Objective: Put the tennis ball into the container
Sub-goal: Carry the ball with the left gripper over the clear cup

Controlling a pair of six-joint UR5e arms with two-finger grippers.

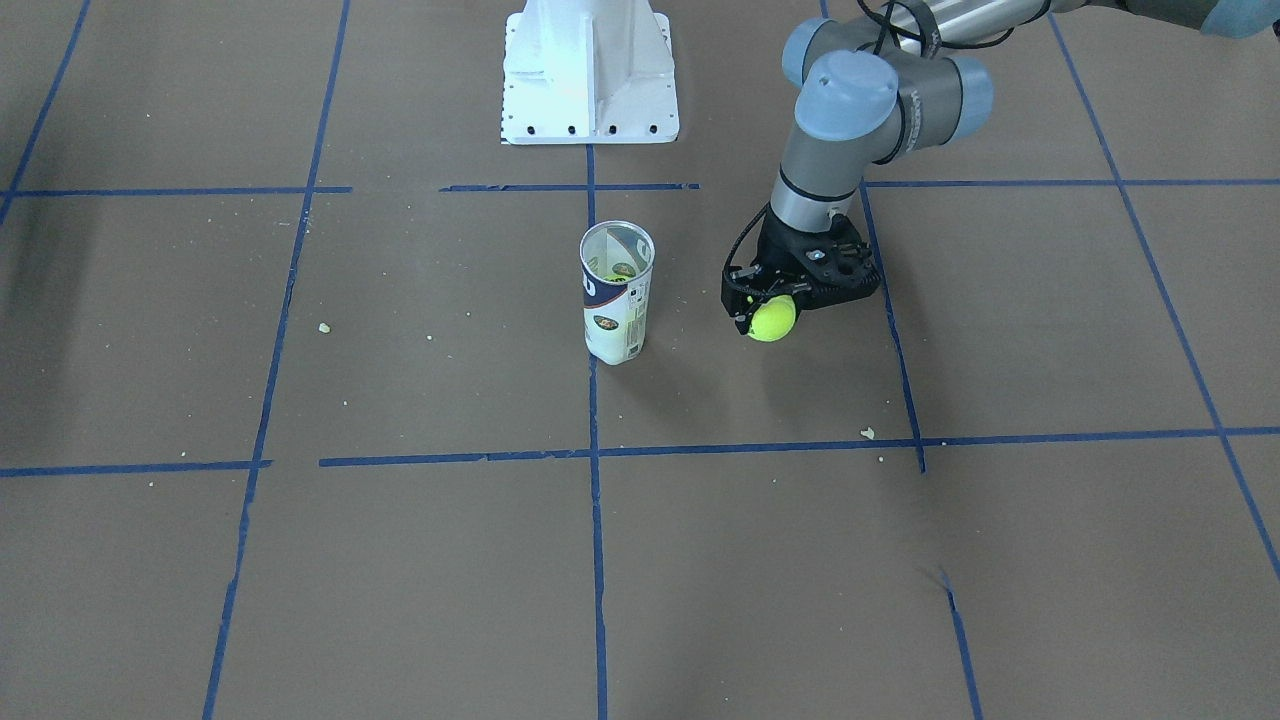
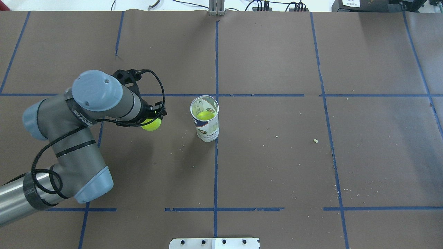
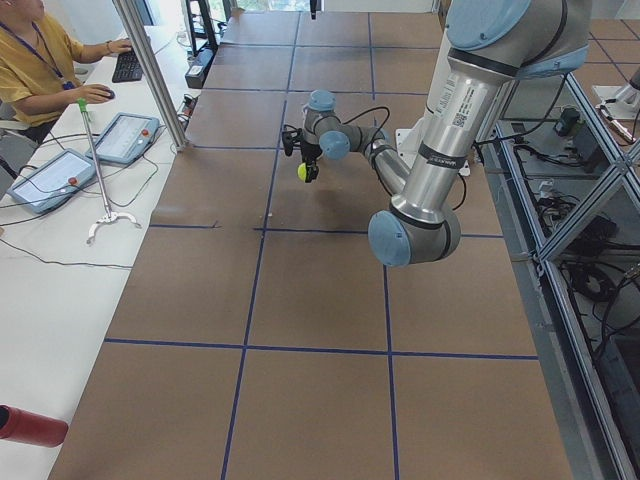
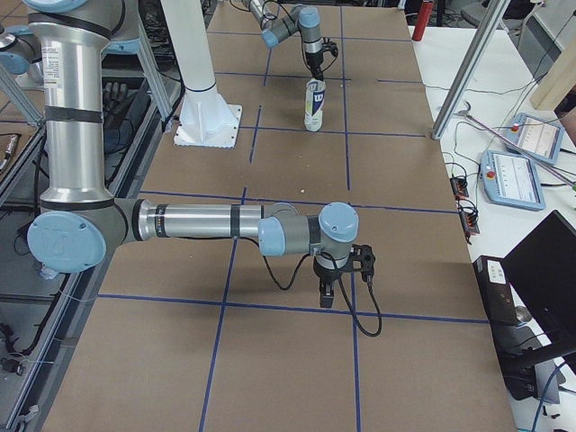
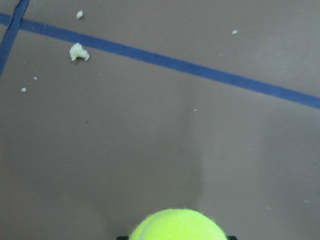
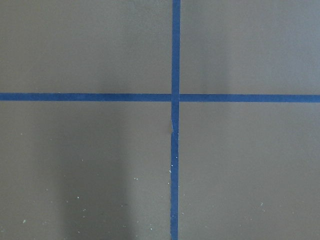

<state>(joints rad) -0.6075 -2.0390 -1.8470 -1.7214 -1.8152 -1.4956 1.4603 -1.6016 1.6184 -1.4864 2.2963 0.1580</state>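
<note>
My left gripper (image 1: 768, 308) pinches the tennis ball (image 1: 772, 320) near the upright container (image 1: 617, 300), another ball (image 2: 204, 115) inside; crumbs (image 1: 867, 433) dot the table (image 1: 400, 560); my right gripper (image 4: 326, 297) is spread

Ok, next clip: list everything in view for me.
table: one, brown, blue tape grid.
container: one, clear tube, white and navy label, upright mid-table; a yellow-green tennis ball inside.
tennis ball: two, yellow-green, one held off the table beside the container, one inside it.
crumbs: several, pale, scattered.
mount: one, white, at robot's base.
operator: one, yellow shirt, side desk.
left hand: black, shut on tennis ball.
right hand: black, over the table; open.
</note>
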